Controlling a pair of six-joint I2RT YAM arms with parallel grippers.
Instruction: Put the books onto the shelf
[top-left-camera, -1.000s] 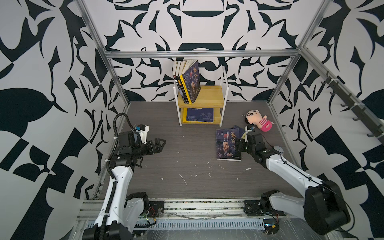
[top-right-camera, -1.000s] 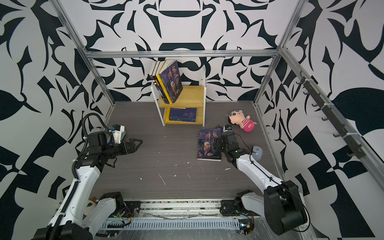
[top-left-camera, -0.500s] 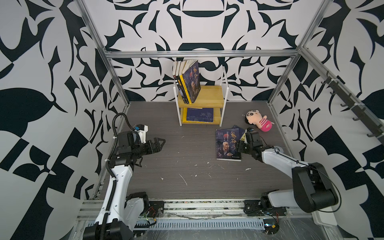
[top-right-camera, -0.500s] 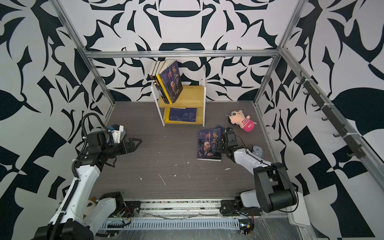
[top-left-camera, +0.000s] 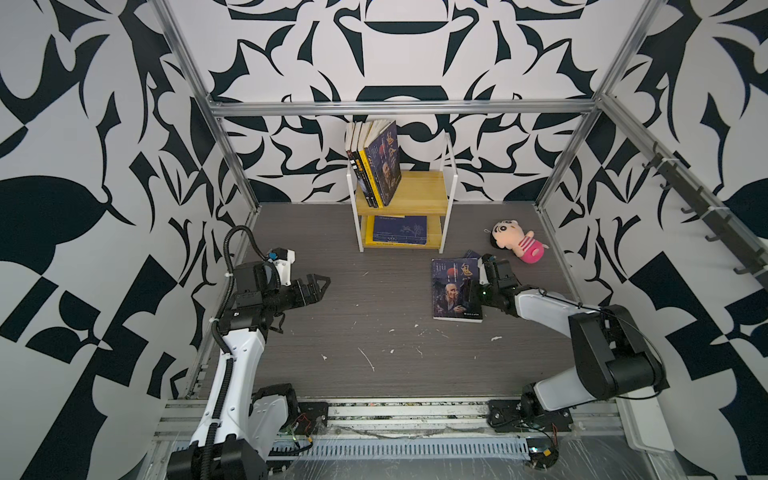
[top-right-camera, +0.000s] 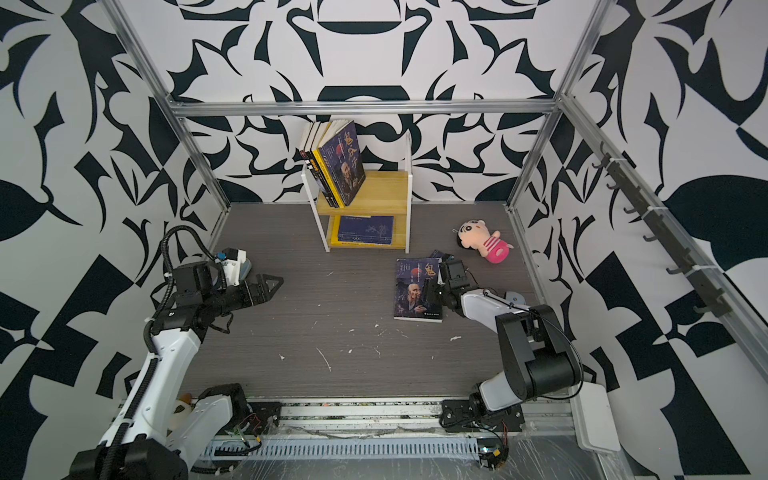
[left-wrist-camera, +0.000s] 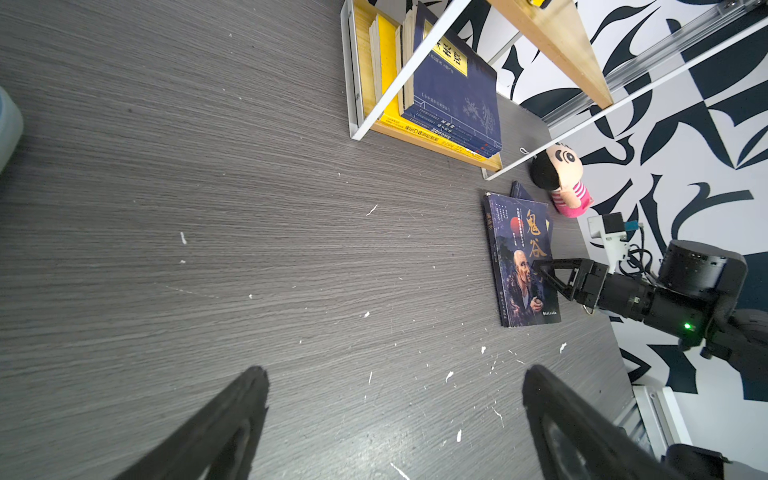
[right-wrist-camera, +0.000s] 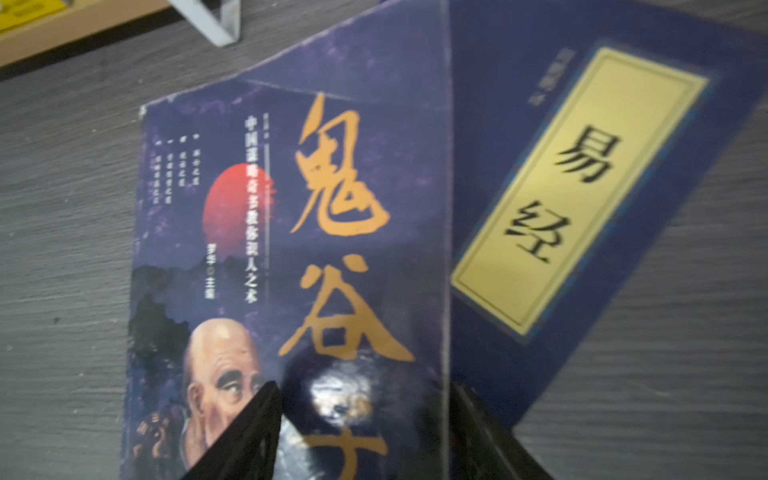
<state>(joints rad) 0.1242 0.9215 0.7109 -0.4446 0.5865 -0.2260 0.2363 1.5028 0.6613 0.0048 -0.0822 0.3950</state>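
Here, the right gripper (right-wrist-camera: 363, 388) is seen poised low over a dark portrait paperback (top-left-camera: 451, 291), its jaws partly apart and nothing held: one fingertip is set above the cover, while the other is placed just past the book's long edge, over a navy book with a yellow label (right-wrist-camera: 582, 187) that is partly tucked underneath. Both books are laid flat on the grey table (top-left-camera: 374, 332), directly under the gripper, with the shelf (top-left-camera: 424, 191) standing beyond its tips and already stocked on both tiers. The left gripper (top-left-camera: 323, 286) is held spread wide and empty, well apart from all of this. The paperback is judged to be thick, fairly weighty and bendable, its glossy cover likely slippery. A pinch across the long edge where it rests on the navy book, near mid-length and through the whole block of pages, is thought best, since a hold on the cover alone could be expected to let the pages sag or fan open
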